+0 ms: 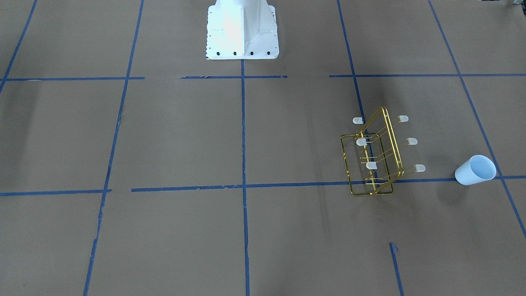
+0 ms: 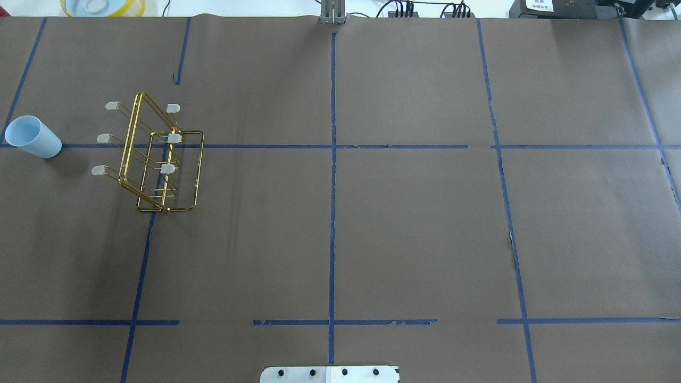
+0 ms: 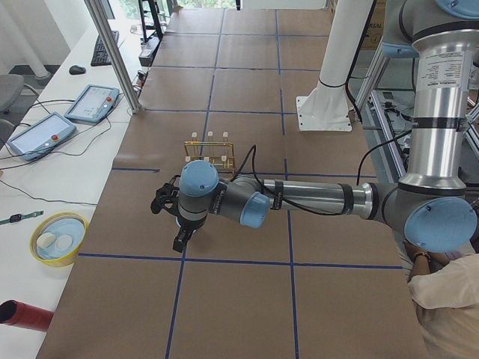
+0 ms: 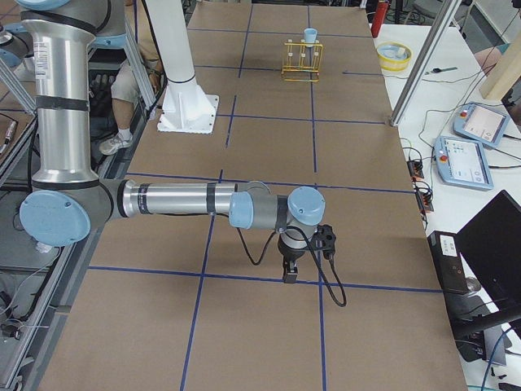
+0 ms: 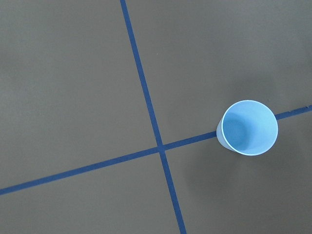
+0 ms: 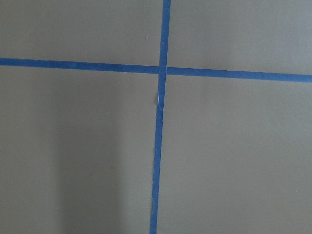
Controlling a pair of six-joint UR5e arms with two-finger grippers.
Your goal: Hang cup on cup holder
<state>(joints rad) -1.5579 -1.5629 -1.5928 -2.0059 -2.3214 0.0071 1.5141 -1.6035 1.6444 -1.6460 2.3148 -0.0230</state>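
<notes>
The pale blue cup (image 2: 33,137) stands upright, mouth up, on the brown table at the robot's far left. It also shows in the front view (image 1: 475,170), the left wrist view (image 5: 248,127) and the right side view (image 4: 310,35). The gold wire cup holder (image 2: 154,159) stands just beside it, prongs bare, and also shows in the front view (image 1: 374,160) and both side views (image 3: 209,152) (image 4: 302,59). My left gripper (image 3: 182,243) hangs above the cup's area, pointing down. My right gripper (image 4: 290,275) hangs over bare table far from both. I cannot tell whether either is open or shut.
A yellow bowl (image 3: 56,239) and a red cylinder (image 3: 22,314) lie on the white side bench beyond the table's far edge. Touch pendants (image 3: 93,101) and cables sit there too. The robot's white base (image 1: 241,28) stands at the table's near edge.
</notes>
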